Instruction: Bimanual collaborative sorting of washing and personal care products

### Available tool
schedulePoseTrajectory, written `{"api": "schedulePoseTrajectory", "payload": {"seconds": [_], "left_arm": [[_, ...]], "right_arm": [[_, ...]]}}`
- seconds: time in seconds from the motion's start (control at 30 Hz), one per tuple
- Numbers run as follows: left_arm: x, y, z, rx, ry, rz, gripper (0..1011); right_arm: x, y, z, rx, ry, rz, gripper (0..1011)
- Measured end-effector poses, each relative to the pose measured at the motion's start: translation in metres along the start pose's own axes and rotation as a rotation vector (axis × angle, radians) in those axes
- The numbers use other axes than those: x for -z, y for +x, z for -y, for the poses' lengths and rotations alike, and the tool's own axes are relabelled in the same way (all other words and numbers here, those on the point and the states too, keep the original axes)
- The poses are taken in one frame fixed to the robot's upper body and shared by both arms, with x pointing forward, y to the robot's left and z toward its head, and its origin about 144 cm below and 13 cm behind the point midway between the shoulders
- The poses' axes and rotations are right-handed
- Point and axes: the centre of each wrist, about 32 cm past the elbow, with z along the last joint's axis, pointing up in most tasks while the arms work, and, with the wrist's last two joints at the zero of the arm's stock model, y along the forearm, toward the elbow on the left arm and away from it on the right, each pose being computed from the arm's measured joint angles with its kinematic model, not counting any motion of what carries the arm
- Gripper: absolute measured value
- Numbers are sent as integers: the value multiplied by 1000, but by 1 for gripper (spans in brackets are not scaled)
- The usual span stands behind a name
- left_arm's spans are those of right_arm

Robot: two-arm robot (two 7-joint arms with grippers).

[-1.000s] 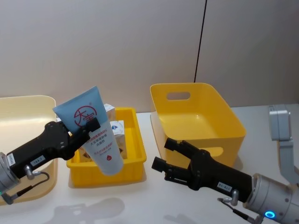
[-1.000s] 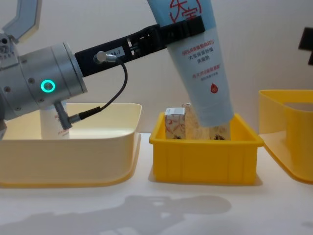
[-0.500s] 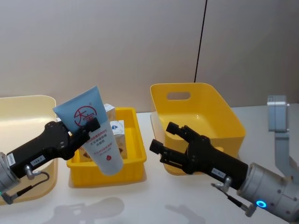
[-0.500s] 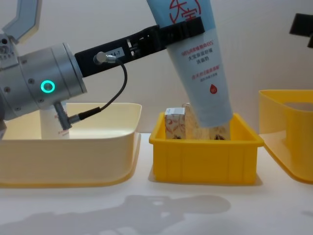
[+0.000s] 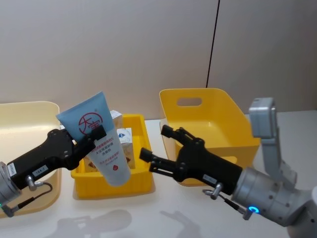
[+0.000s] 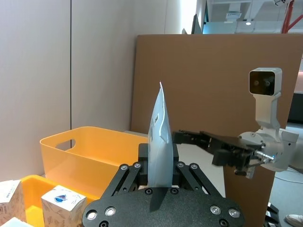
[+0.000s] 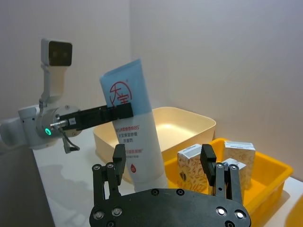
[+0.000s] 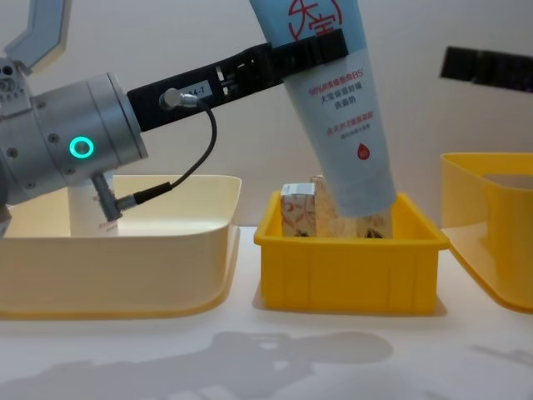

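Observation:
My left gripper (image 5: 95,134) is shut on a tall light-blue tube (image 5: 94,126) with a red logo, holding it tilted above the small yellow bin (image 5: 113,182). White cartons (image 5: 122,140) with orange-red print stand inside that bin. In the chest view the tube (image 8: 340,117) hangs cap-down over the cartons (image 8: 298,210), clamped by the left gripper (image 8: 312,46). My right gripper (image 5: 154,143) is open just right of the tube, at the bin's right edge, fingers pointing toward it. The right wrist view shows the tube (image 7: 131,127) ahead of the right gripper (image 7: 163,163).
A large yellow bin (image 5: 213,126) with a handle slot stands at the right. A wide pale-yellow bin (image 5: 22,116) sits at the left, with a white bottle (image 8: 87,212) standing inside it. The white table in front of the bins is bare.
My right gripper has moved left and up from the front of the large bin toward the held tube, staying open. The left arm and tube have not moved.

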Motion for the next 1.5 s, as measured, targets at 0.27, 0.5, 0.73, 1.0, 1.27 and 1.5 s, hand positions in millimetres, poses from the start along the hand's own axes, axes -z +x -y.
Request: {"api": "schedulePoseTrajectory", "payload": {"seconds": [0.27, 0.5, 0.73, 1.0, 1.27, 1.5], "left_arm": [[0, 0, 0, 0, 0, 0, 238], [0, 0, 0, 0, 0, 0, 238], [0, 0, 0, 0, 0, 0, 238], [0, 0, 0, 0, 0, 0, 238], [0, 0, 0, 0, 0, 0, 238], [0, 0, 0, 0, 0, 0, 238]], "right_arm": [[4, 2, -16, -34, -34, 46, 1000], [8, 2, -25, -39, -50, 73, 1000], [12, 2, -36, -32, -58, 91, 1000], [19, 2, -49, -47, -68, 93, 1000], [25, 2, -60, -76, -79, 85, 1000], [29, 2, -69, -85, -89, 85, 1000]]}}
